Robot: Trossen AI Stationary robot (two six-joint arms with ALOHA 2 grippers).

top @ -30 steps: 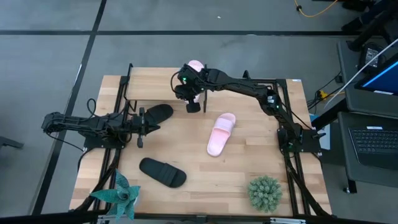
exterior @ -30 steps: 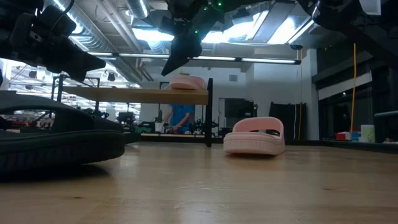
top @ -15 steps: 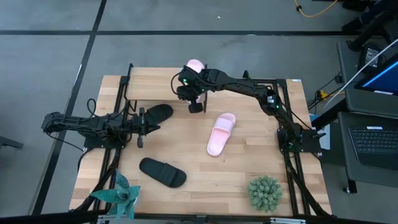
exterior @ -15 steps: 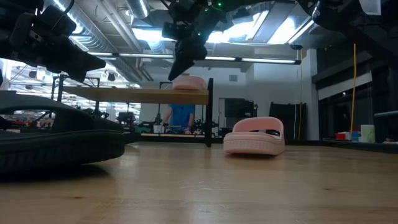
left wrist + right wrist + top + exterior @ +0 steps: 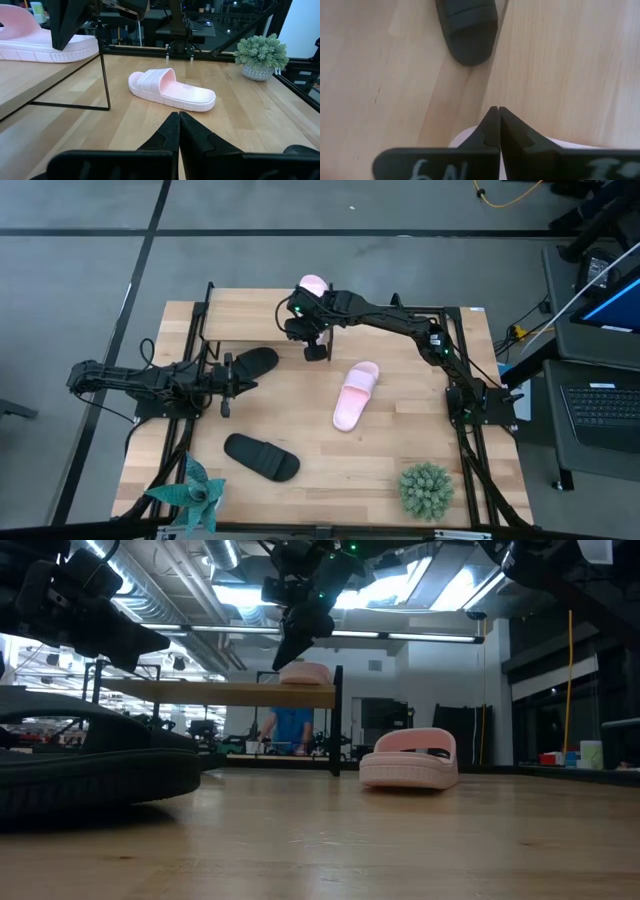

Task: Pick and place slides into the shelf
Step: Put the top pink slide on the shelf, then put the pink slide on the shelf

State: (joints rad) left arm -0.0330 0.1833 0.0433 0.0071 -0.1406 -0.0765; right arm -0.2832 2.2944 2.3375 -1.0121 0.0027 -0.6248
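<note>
Upper centre of the high view: right gripper [image 5: 314, 352] pressed together over the shelf [image 5: 240, 326], beside a pink slide [image 5: 314, 285]. Low view: second pink slide [image 5: 409, 759] right of centre. Left wrist view: left gripper [image 5: 178, 131] pressed together, empty.

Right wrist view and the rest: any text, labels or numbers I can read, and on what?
"6N": pale handwritten marks on the dark body of the right gripper, right wrist view; further marks toward its other end are cut off, unreadable.
Pink slide on the shelf, pink slide on the table, black slides: no readable text.
</note>
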